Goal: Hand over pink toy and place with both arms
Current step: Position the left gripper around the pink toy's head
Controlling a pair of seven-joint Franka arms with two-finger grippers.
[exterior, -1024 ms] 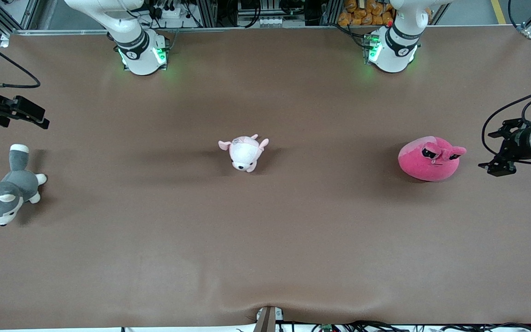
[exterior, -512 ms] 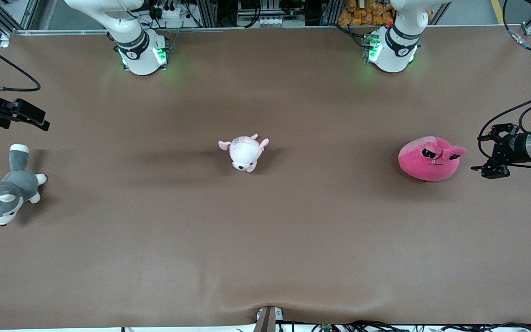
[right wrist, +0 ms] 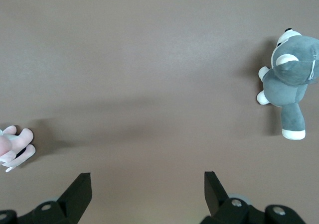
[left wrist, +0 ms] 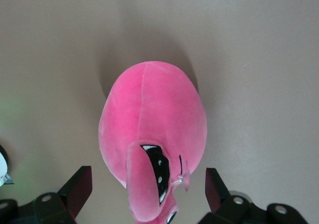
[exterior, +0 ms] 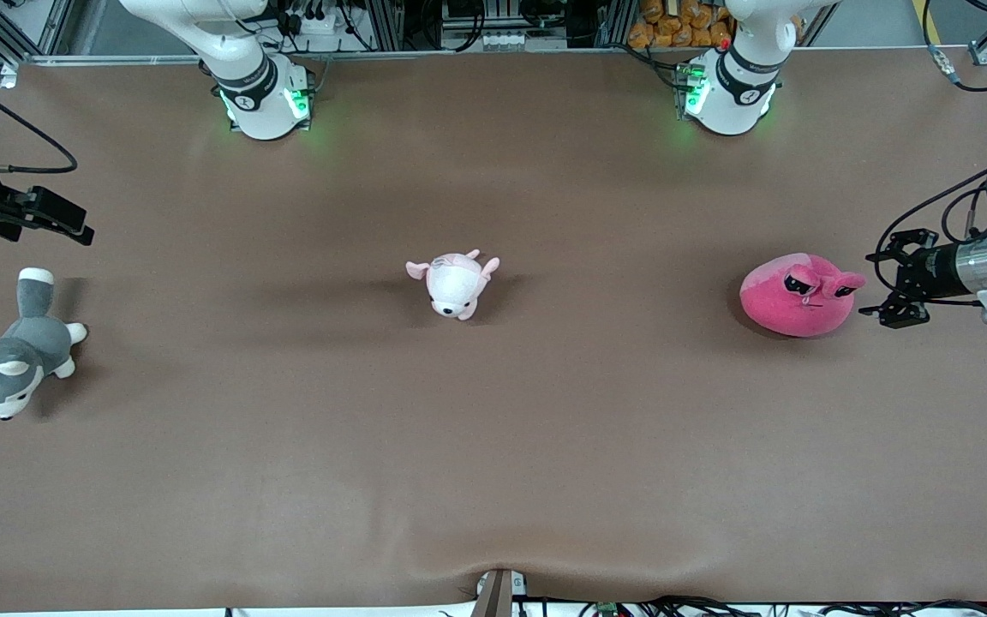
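Since a second ago, the left gripper (exterior: pixel 875 284) has travelled from the table's edge toward the pink toy (exterior: pixel 798 294) and is now coming down toward it, still well above the table, at the left arm's end of the table, not touching it. Its two black fingers (left wrist: pixel 77 189) are spread wide, released, with the toy's ears and face lying in the gap between them in the left wrist view. The toy itself has not moved; it rests on the brown table (exterior: pixel 493 446), well apart from the other plush animals.

The pink toy (left wrist: pixel 152 139) is a rounded, hot-pink blob of short, velvety plush with a centre seam, floppy ears and dark half-lidded eyes.

The right gripper (exterior: pixel 61 224) waits at the right arm's end of the table, unchanged, above the tabletop near the grey-and-white plush husky (exterior: pixel 9 360). Its black fingers (right wrist: pixel 79 189) are also spread open, holding nothing.

The husky (right wrist: pixel 289 77) lies on its side, soft and furry, with white paws and tail tip. A small pale pink-and-white plush animal (exterior: pixel 455 283) sits mid-table, unmoved. The table surface is smooth, matte brown, with faint ripples near the front camera's edge.
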